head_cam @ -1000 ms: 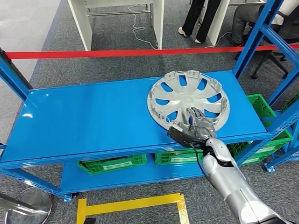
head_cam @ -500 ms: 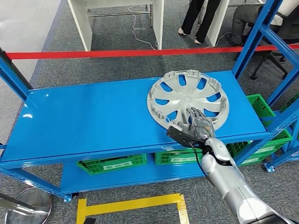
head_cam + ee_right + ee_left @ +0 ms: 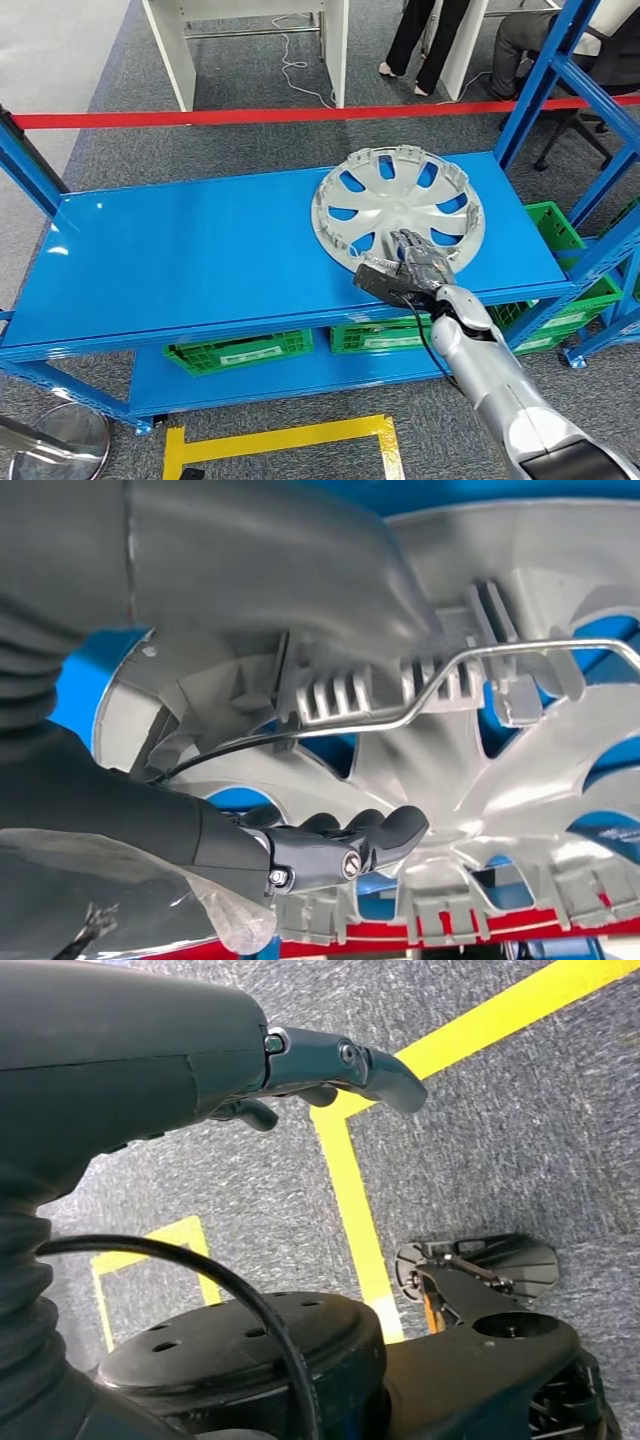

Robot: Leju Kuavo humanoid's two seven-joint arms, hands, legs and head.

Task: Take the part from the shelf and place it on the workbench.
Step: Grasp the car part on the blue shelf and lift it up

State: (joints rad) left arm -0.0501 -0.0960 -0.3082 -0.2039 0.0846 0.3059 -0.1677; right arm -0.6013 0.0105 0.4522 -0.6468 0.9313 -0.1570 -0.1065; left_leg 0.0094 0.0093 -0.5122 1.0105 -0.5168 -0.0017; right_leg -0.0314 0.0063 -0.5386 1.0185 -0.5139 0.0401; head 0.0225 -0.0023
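The part is a silver hubcap (image 3: 398,203) lying inner side up on the right half of the blue shelf (image 3: 189,250). My right hand (image 3: 419,258) reaches over its near rim, with the fingers lying on a spoke. In the right wrist view the rim of the hubcap (image 3: 483,770), with its clips and wire ring, passes between the thick thumb (image 3: 264,570) and the dark fingers (image 3: 355,845), which stand apart. The hubcap lies flat on the shelf. My left hand (image 3: 332,1065) hangs over the carpet with its fingers stretched out and nothing in it.
Green crates (image 3: 240,352) stand on the lower shelf, and another crate (image 3: 558,225) is at the right. Blue uprights (image 3: 540,80) rise at the shelf's right end. A red tape (image 3: 226,116) runs behind, with people's legs (image 3: 419,40) beyond. Yellow floor lines (image 3: 302,435) lie in front.
The whole picture has shifted slightly left and up, so the camera moved. My right hand stays on the hubcap's near rim, and the hubcap has slid slightly back and to the left.
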